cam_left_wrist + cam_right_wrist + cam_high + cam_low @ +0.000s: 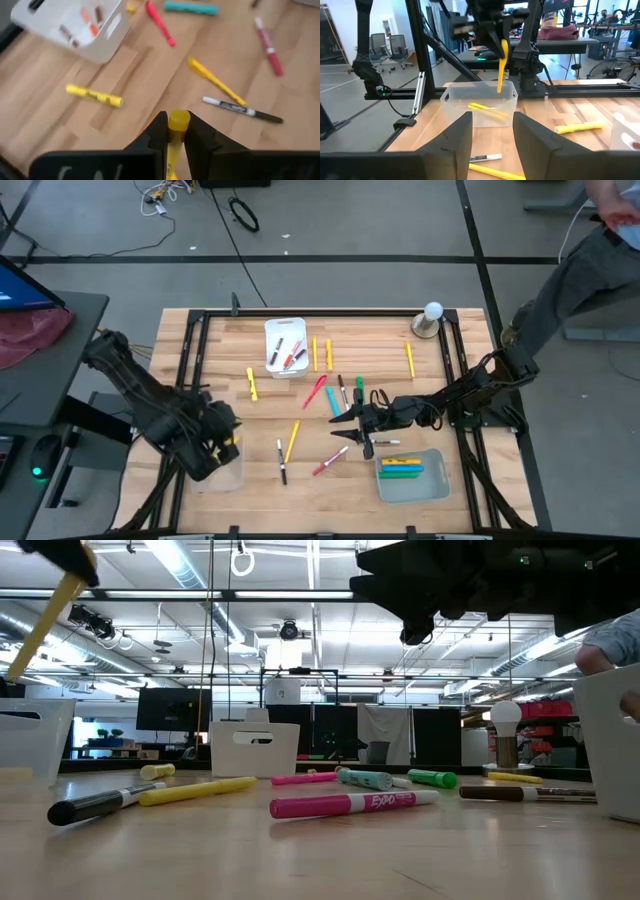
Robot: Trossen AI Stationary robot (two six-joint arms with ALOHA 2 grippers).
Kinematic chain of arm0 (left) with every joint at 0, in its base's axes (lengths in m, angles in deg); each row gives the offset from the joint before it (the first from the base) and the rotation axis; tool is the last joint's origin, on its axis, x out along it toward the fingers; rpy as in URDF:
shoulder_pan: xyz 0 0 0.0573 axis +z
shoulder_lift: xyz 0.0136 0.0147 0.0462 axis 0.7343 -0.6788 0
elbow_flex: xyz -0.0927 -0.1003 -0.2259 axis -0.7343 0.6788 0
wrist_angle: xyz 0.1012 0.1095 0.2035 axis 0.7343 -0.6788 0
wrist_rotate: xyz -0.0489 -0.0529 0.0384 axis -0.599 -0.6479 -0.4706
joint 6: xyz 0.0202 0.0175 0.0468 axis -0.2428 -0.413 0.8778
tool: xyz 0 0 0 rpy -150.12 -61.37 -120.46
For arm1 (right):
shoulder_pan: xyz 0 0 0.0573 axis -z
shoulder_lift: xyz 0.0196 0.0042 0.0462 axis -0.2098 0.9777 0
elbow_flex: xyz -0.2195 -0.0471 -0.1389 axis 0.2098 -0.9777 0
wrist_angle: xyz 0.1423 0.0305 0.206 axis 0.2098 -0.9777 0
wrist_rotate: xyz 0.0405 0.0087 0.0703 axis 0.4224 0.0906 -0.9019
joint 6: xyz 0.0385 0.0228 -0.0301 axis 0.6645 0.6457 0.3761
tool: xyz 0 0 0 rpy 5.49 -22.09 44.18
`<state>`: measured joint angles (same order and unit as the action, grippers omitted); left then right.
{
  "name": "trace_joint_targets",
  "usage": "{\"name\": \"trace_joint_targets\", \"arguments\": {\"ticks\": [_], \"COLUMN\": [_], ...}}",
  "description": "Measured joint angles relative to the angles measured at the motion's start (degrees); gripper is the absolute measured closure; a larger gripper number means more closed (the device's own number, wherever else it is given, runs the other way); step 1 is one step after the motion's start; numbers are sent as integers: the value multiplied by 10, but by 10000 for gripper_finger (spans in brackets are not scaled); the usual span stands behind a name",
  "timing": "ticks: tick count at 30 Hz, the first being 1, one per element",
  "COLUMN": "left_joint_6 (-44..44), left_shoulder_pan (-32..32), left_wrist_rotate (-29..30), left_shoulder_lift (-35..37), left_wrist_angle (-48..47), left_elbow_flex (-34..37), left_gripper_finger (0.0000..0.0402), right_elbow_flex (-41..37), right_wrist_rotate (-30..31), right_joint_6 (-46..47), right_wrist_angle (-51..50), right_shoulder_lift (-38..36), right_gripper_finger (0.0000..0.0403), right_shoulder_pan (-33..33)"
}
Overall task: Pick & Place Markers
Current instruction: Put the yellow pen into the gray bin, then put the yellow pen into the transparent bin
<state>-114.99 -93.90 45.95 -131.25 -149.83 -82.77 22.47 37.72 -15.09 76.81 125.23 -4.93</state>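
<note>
Holding a yellow marker point(502, 65) pinched upright between closed fingers, the left end effector point(222, 442) is poised above the clear tray point(479, 106) at the desk's front left corner, where other yellow markers point(487, 111) already lie. If the marker is let go from this height it could bounce off the tray's rim and roll onto the desk point(470, 395), since the tip is not yet below the wall. The right end effector point(352, 422) is seen near the desk's middle with its fingers parted and nothing between them. Loose markers point(352, 804) are scattered over the pale wooden planks, with a white bin point(285, 347) towards the back edge and a grey tray point(412, 478) near the front right corner. Beyond the desk an open workshop with ceiling strip lights is seen.
</note>
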Motion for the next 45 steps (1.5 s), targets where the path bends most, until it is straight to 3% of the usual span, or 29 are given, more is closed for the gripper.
{"name": "trace_joint_targets", "arguments": {"ticks": [9,15,27,39,45], "left_joint_6": [-194,-261,-223,-220,-94], "left_shoulder_pan": [-4,8,12,12,-2], "left_wrist_rotate": [-2,-93,-235,-231,-223], "left_shoulder_lift": [1,1,1,0,1], "left_wrist_angle": [73,121,165,163,159], "left_elbow_flex": [115,171,176,176,173], "left_gripper_finger": [353,351,346,250,235], "right_elbow_flex": [0,0,0,0,0], "right_wrist_rotate": [-2,-1,-1,-1,-1], "right_joint_6": [2,4,4,3,4], "right_wrist_angle": [-2,-2,-2,-3,-15], "right_shoulder_lift": [0,0,0,0,0], "right_gripper_finger": [258,258,258,258,258], "right_shoulder_pan": [0,0,0,0,0]}}
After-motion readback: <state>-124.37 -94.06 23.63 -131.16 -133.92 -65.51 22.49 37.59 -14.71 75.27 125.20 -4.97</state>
